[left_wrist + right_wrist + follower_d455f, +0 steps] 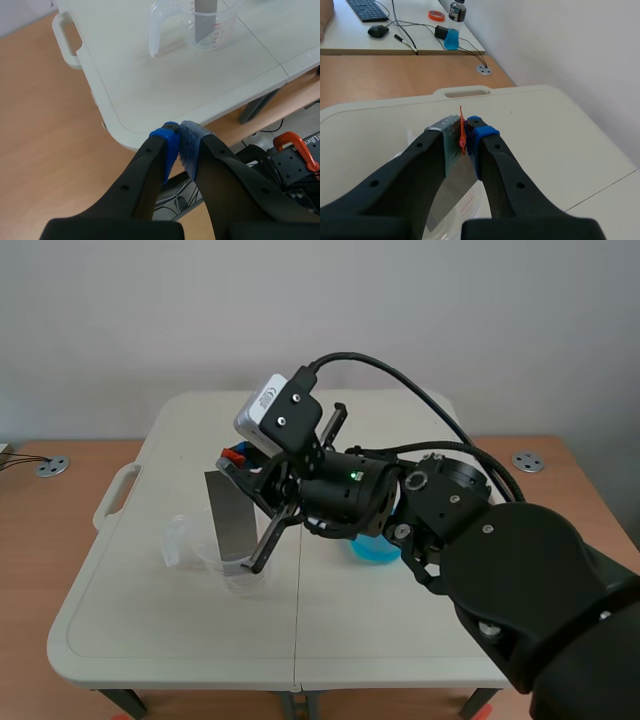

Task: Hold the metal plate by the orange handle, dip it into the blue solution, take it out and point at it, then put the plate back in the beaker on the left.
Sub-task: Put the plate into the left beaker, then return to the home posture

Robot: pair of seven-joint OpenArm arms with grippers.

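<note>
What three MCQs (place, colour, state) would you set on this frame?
1. Where is the lower end of the metal plate?
A. in the clear beaker
B. flat on a tray
C. inside a drawer

2. What colour is the handle pinched by the right gripper?
A. green
B. orange
C. yellow

3. How does the left gripper stand?
A. wide open
B. shut on a plate
C. shut on nothing

Key:
1 A: the left wrist view shows the plate standing inside the beaker.
2 B: the right wrist view shows an orange tab in that gripper's grip.
3 C: its pads meet with nothing between them.
</note>
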